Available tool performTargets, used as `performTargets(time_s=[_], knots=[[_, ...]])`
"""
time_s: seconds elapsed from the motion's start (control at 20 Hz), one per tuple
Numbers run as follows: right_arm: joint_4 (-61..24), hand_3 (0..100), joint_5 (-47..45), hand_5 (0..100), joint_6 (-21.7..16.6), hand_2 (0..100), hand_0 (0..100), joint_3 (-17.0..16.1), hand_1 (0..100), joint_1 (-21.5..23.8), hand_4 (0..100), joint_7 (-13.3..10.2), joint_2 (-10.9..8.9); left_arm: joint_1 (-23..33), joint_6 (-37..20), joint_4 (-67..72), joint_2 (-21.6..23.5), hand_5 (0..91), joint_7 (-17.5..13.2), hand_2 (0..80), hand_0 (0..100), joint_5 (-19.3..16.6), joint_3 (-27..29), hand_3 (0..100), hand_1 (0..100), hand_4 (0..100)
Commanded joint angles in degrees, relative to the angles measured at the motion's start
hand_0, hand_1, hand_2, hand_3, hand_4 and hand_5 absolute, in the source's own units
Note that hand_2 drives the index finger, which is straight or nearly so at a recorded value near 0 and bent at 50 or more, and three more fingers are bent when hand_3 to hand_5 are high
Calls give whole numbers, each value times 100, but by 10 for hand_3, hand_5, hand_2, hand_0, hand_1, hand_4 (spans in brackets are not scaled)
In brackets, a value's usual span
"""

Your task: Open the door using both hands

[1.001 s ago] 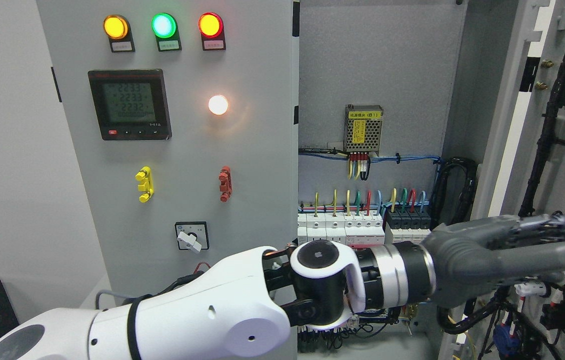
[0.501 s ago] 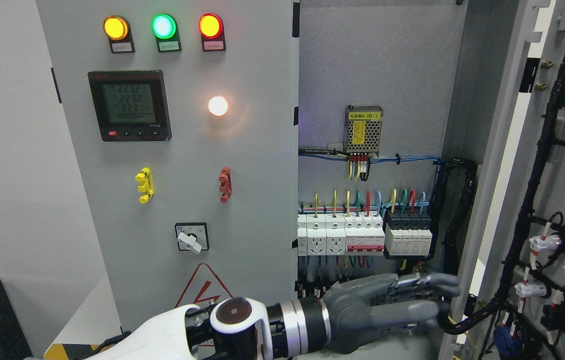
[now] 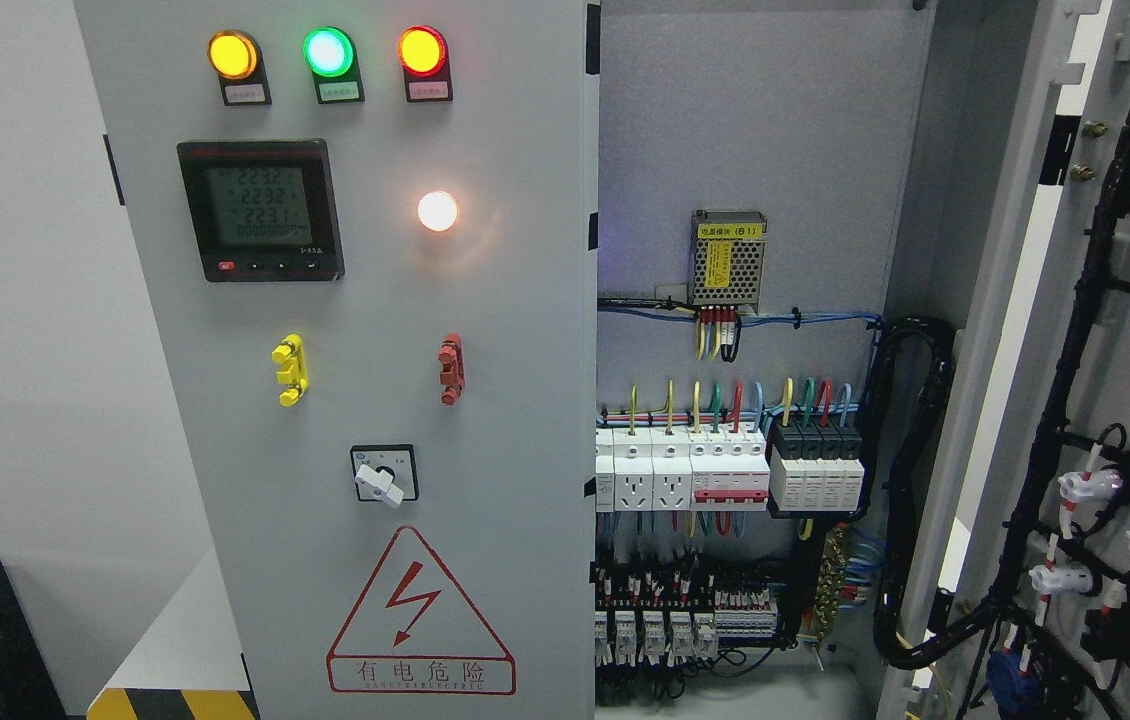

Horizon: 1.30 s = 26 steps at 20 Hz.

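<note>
The right door (image 3: 1105, 330) stands swung open at the picture's right, its inner face hung with black cables, beside the cabinet interior (image 3: 755, 150) with its breakers (image 3: 725, 470). The left door (image 3: 365, 330) is shut, bearing three lamps, a meter (image 3: 260, 210) and a warning sign (image 3: 420, 615). Neither robot hand is in view, so their state cannot be told.

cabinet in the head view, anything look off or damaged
Nothing looks damaged. The right door is swung wide open, exposing the breakers and wiring. The left door stays shut with its indicator lamps lit. The rotary switch knob points down-right, possibly just its setting.
</note>
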Motion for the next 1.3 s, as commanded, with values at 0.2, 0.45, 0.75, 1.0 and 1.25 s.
performTargets(time_s=[0.2,0.45,0.75,1.0,1.25], knots=[[-1,0,0,0,-5,0,60,-5,139,0,0,3,0,2473,-731,2934,115,0,-25,0,120,-807,808,0,556,0],[-1,0,0,0,3,0,60,4,139,0,0,3,0,2948,-970,5411,-798,0,-26,0,120,-790,1781,0,556,0],[-1,0,0,0,-5,0,60,-4,140,0,0,3,0,2922,-917,7998,-1644,0,-26,0,120,-816,2486,0,556,0],[-1,0,0,0,-5,0,60,4,140,0,0,3,0,2949,-961,9554,-2391,0,-17,0,120,-2271,4451,0,556,0],[-9,0,0,0,-5,0,60,4,140,0,0,3,0,3072,-943,10065,-2794,0,-17,0,120,-3732,6228,0,556,0]])
